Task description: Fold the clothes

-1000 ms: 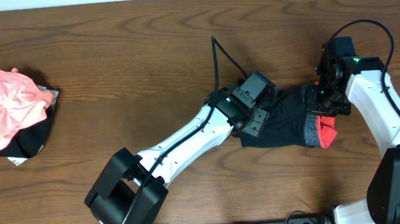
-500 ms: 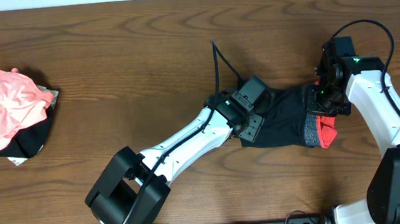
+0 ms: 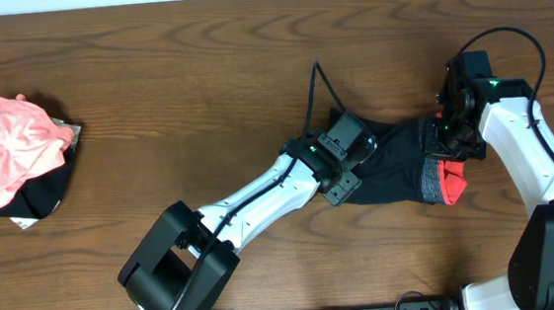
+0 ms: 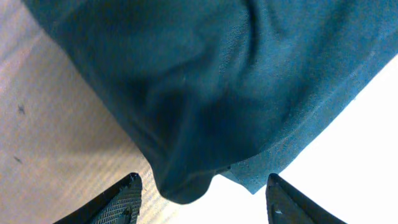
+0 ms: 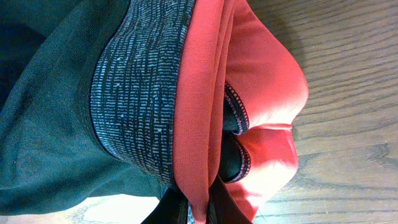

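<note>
The clothes, black leggings [image 3: 397, 165], lie bunched into a short bundle right of the table's middle, with the grey waistband and its coral-red edge [image 3: 450, 183] at the right end. My left gripper [image 3: 354, 155] sits over the bundle's left end. In the left wrist view the left gripper [image 4: 202, 202] is open, and a fold of black fabric [image 4: 205, 81] hangs just ahead of the fingertips [image 4: 127, 198], ungripped. My right gripper [image 3: 451, 143] is at the waistband. In the right wrist view the right gripper [image 5: 202, 213] is shut on the coral-red edge [image 5: 205, 112], beside the grey band [image 5: 140, 93].
A crumpled pink garment [image 3: 4, 147] on top of dark cloth lies at the far left edge of the wooden table [image 3: 172, 74]. The left arm's black cable [image 3: 315, 85] loops up behind its wrist. The table's far edge runs along the top.
The left gripper has slid slightly toward the near side over the bundle's left end, and its cable has swung right. The right arm and waistband have not moved.
</note>
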Controlling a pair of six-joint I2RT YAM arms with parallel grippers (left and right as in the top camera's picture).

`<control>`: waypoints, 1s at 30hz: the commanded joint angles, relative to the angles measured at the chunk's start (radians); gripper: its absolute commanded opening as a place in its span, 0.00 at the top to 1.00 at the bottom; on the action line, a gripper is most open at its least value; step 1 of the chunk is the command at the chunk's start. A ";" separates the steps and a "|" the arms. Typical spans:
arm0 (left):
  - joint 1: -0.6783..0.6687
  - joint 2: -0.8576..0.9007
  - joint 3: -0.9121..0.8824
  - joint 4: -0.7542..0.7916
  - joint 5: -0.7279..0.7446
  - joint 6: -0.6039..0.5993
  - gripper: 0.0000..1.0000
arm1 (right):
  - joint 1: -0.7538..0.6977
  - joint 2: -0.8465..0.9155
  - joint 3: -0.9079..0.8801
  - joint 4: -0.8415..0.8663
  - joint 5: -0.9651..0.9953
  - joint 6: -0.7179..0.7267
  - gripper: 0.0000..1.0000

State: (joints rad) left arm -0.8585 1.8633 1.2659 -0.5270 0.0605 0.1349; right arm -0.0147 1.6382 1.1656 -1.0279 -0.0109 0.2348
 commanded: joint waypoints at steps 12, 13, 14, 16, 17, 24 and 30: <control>0.004 0.072 -0.007 0.057 0.000 0.107 0.54 | 0.008 -0.004 -0.003 -0.004 -0.001 0.011 0.93; 0.002 0.076 -0.007 0.058 0.000 0.107 0.57 | 0.008 -0.004 -0.003 -0.005 -0.001 0.011 0.93; 0.001 0.076 -0.007 0.058 0.003 0.107 0.61 | 0.008 -0.004 -0.003 -0.005 -0.001 0.011 0.93; -0.004 0.070 -0.007 0.058 0.003 0.104 0.81 | 0.008 -0.004 -0.003 -0.004 -0.001 0.011 0.93; -0.006 0.066 -0.007 0.057 0.002 0.095 0.90 | 0.008 -0.004 -0.003 -0.004 -0.001 0.011 0.93; -0.018 -0.022 -0.007 0.012 0.002 -0.048 0.94 | 0.008 -0.004 -0.003 0.000 -0.001 0.011 0.93; -0.018 -0.081 -0.007 -0.072 -0.027 -0.126 0.94 | 0.008 -0.004 -0.003 0.000 -0.001 0.011 0.93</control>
State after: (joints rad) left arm -0.8734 1.8137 1.2640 -0.5652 0.0593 0.0807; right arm -0.0147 1.6382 1.1656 -1.0286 -0.0113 0.2348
